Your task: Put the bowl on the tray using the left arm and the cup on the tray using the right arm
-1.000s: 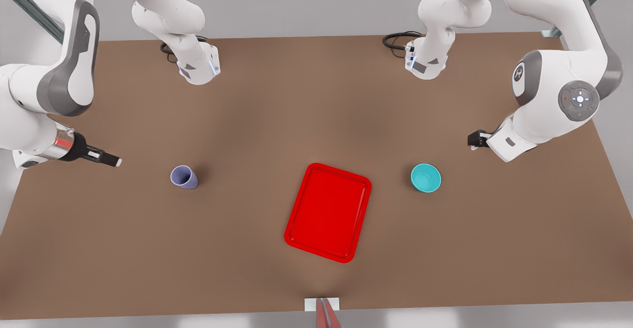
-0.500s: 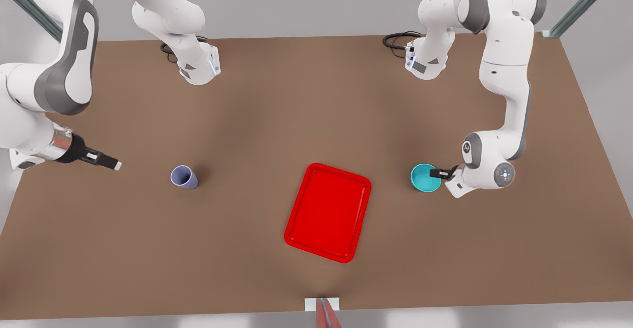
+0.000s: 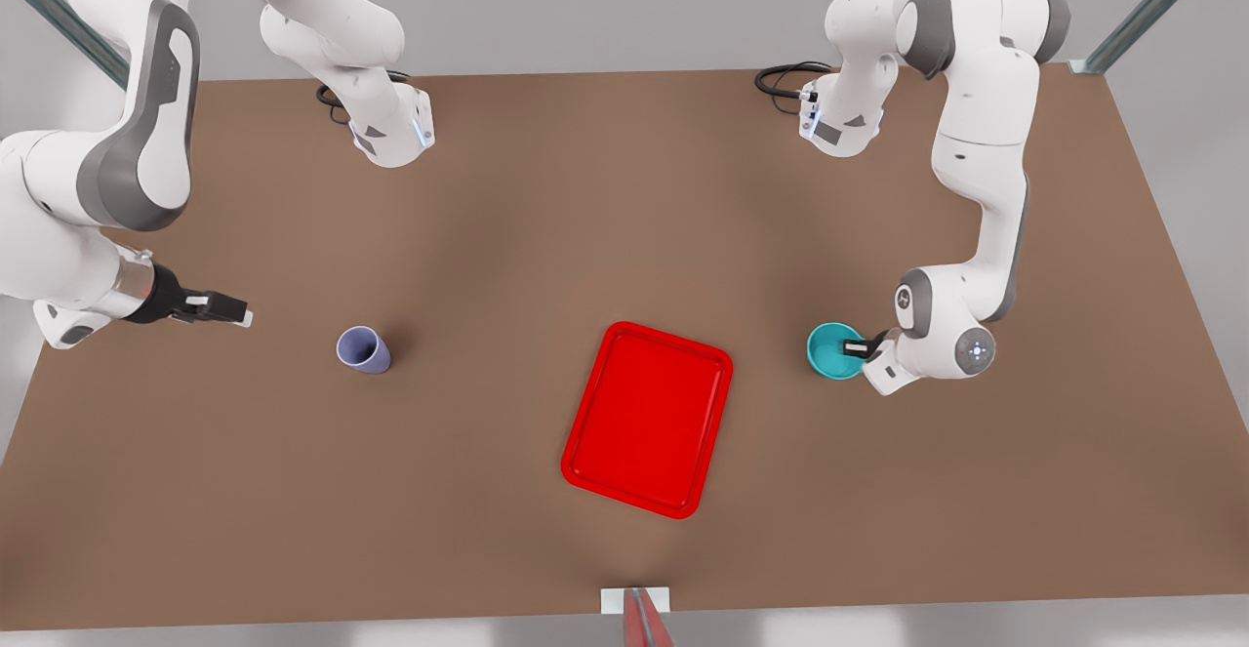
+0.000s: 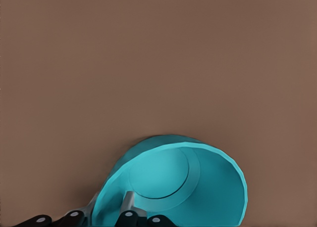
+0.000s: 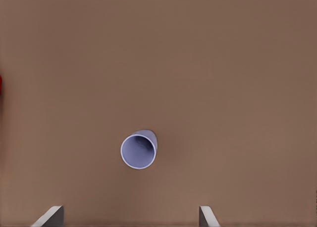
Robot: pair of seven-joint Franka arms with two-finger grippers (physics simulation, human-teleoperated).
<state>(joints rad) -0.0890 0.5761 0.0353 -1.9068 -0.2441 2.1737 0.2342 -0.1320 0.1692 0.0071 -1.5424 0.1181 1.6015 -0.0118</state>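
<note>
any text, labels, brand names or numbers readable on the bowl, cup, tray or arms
None can be read.
Turquoise round bowl: plain.
Lavender tapered cup: plain.
Red rectangular tray: plain.
Round button pad on the arm by the bowl: small marks, too small to read.

1. Our two arms are white and round, with grey patches at the joints.
2. Our right gripper [image 3: 229,311] is black with pale tips and has a shiny silver and red ring behind it.
3. Black cables curl by our bases.
4. Our left gripper [image 3: 856,345] is black.
</note>
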